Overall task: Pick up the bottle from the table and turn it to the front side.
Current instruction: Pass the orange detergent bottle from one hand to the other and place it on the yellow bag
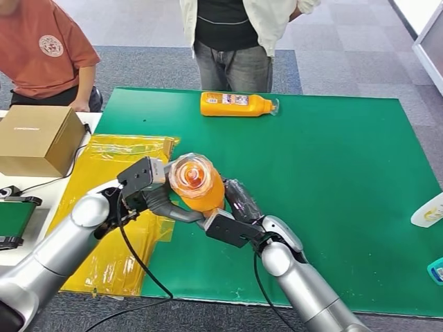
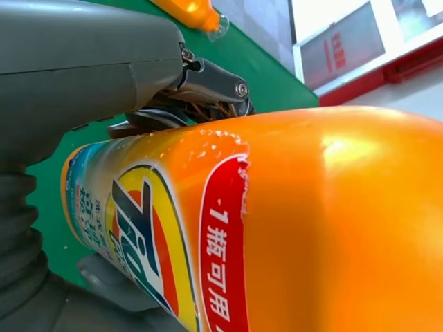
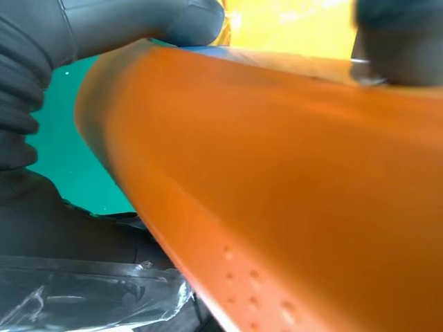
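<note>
An orange detergent bottle (image 1: 197,181) is held up over the green table mat (image 1: 339,194), near its front left, with its clear-wrapped cap end facing my head camera. My left hand (image 1: 156,197) grips it from the left and my right hand (image 1: 236,206) holds it from the right. In the left wrist view the bottle (image 2: 324,228) shows its printed label, with the left hand (image 2: 78,69) against it. In the right wrist view the bottle (image 3: 293,180) shows a plain orange side, with the right hand (image 3: 104,28) closed around it.
A second orange bottle (image 1: 237,104) lies on its side at the mat's far edge. A yellow plastic sheet (image 1: 112,228) covers the mat's left side, beside a cardboard box (image 1: 37,138). One person stands and one sits behind the table. A white object (image 1: 428,211) lies at the right edge.
</note>
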`<state>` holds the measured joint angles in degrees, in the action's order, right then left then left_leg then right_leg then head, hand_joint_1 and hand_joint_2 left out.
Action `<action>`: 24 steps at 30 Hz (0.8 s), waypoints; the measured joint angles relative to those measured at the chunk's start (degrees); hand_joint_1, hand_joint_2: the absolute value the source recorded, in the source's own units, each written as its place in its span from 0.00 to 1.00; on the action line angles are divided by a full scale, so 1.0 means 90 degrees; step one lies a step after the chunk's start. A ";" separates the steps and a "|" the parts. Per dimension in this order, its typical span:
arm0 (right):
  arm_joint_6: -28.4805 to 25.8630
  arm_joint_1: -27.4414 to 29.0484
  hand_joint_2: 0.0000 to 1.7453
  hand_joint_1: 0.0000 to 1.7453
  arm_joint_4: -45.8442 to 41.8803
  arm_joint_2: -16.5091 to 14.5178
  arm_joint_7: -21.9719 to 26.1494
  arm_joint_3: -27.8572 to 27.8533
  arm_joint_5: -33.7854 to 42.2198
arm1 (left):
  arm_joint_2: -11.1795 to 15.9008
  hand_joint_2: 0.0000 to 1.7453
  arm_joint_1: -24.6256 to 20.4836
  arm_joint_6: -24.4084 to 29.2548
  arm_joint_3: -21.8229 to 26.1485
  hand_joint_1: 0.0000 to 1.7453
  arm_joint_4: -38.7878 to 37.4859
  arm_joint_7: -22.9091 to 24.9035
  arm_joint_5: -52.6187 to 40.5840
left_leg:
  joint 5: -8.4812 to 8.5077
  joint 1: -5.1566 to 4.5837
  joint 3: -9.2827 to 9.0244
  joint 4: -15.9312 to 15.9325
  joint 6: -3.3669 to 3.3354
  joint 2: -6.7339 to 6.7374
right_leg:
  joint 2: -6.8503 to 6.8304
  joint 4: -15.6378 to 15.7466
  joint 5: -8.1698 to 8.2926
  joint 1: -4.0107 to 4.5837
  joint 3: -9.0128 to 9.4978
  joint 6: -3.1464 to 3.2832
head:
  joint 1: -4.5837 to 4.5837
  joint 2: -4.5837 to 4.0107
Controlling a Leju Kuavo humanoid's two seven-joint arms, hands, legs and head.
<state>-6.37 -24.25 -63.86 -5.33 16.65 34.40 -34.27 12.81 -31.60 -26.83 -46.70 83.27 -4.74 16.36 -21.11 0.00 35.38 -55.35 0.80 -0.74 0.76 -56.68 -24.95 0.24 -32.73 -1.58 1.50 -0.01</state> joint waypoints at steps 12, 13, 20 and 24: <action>-0.0035 0.0320 1.00 0.00 -0.0077 0.0001 -0.0267 -0.0219 0.0304 | -0.0467 1.00 0.1121 0.1595 0.0625 1.00 0.1012 -0.0595 -0.2073 | -0.0002 -0.0001 0.0005 0.0000 -0.0001 0.0000 | 0.0001 0.0001 0.0000 -0.0002 -0.0003 0.0000 | 0.0001 0.0000; -0.0055 0.0390 1.00 0.00 -0.0124 0.0004 -0.0295 -0.0311 0.0379 | -0.0510 1.00 0.1236 0.1780 0.0708 1.00 0.1152 -0.0663 -0.2300 | -0.0002 -0.0001 0.0006 0.0000 -0.0001 0.0000 | 0.0001 0.0001 0.0000 -0.0001 -0.0004 0.0000 | 0.0001 0.0000; -0.0234 0.1005 1.00 0.00 -0.1040 0.0096 -0.0338 -0.1312 0.0709 | -0.0702 1.00 0.2050 0.3890 0.1290 1.00 0.2071 -0.0497 -0.5914 | -0.0004 -0.0001 0.0007 0.0000 -0.0003 0.0000 | 0.0000 0.0001 -0.0001 -0.0001 -0.0004 -0.0001 | 0.0001 0.0000; -0.0336 0.1329 1.00 0.00 -0.1844 0.0149 -0.0299 -0.1933 0.0821 | -0.0721 1.00 0.2347 0.4595 0.1475 1.00 0.2195 0.0292 -0.8147 | -0.0004 -0.0002 0.0007 0.0000 -0.0003 0.0000 | 0.0000 0.0002 -0.0001 -0.0002 -0.0005 -0.0001 | 0.0001 0.0000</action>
<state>-9.39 -12.29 -80.46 -3.99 13.95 17.00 -26.89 6.32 -10.47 14.53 -33.42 103.03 -2.11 -56.96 -21.15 -0.01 35.45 -55.35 0.77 -0.74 0.76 -56.66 -24.95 0.22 -32.78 -1.59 1.51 -0.01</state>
